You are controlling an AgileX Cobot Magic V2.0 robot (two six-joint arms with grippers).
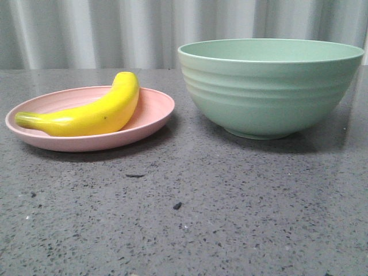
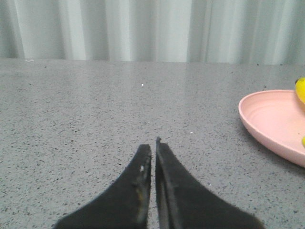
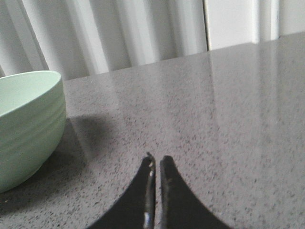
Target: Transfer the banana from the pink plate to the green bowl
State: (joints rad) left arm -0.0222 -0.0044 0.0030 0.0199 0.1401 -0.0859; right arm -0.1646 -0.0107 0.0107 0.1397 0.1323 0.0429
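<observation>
The yellow banana (image 1: 92, 114) lies on the pink plate (image 1: 154, 115) at the left of the front view, its greenish stem end to the left. The green bowl (image 1: 270, 86) stands upright to the plate's right. Neither gripper shows in the front view. My left gripper (image 2: 153, 145) is shut and empty, low over the bare table, with the pink plate's rim (image 2: 267, 119) and a bit of the banana (image 2: 300, 90) off to one side. My right gripper (image 3: 156, 160) is shut and empty over the table, apart from the green bowl (image 3: 28, 124).
The grey speckled tabletop (image 1: 190, 218) stretches in front of the plate and bowl, with small dark specks (image 1: 177, 205) on it. A pale pleated curtain (image 1: 115, 29) hangs behind the table's far edge.
</observation>
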